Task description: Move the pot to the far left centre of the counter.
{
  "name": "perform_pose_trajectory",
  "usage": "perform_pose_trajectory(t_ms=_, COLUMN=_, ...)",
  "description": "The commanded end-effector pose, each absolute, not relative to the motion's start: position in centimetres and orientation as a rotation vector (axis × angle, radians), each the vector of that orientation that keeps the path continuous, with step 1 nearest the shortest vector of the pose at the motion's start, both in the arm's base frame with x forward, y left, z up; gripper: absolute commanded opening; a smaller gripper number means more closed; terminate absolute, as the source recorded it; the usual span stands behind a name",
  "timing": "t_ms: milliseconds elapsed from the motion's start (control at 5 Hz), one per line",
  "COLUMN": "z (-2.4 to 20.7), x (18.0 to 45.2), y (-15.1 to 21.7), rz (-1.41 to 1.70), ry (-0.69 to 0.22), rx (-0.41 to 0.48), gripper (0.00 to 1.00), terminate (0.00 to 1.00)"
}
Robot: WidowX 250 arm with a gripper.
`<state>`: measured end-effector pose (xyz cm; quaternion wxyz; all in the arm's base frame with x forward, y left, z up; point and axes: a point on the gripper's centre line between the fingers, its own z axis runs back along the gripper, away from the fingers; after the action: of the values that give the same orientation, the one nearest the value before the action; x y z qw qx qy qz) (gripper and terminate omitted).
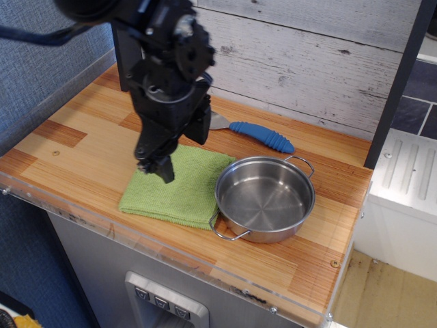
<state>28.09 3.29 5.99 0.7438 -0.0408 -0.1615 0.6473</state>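
Running under whitewashed boards (307, 61), the striped wooden plank surface (82, 147) carries a shiny round steel pot (265, 198) near its front right corner, touching a green cloth (179, 184); a blue-handled metal spoon (256, 134) lies behind. Black fingers (158, 166) hover over the cloth, wide open.

Whitewashed wood boards (321, 55) fill the upper middle of the frame. A blue-grey textured wall (41, 75) covers the upper left. At right, a dark post (399, 85) stands before dark tiles (418, 102) and a white ribbed surface (403, 171); beige floor (382, 294) lower right
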Motion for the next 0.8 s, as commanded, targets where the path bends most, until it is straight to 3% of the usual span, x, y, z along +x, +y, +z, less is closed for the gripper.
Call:
perform_pose_trajectory(t_ms=0, z=6.5, x=28.7, y=2.1, rz=1.218, ry=-0.359, rx=-0.112, gripper=1.00, terminate=0.00)
perform_pose_trajectory(t_ms=600, z=5.2, x=30.1, y=0.3, rz=0.803, ry=-0.256, rx=-0.221, gripper=1.00, terminate=0.00)
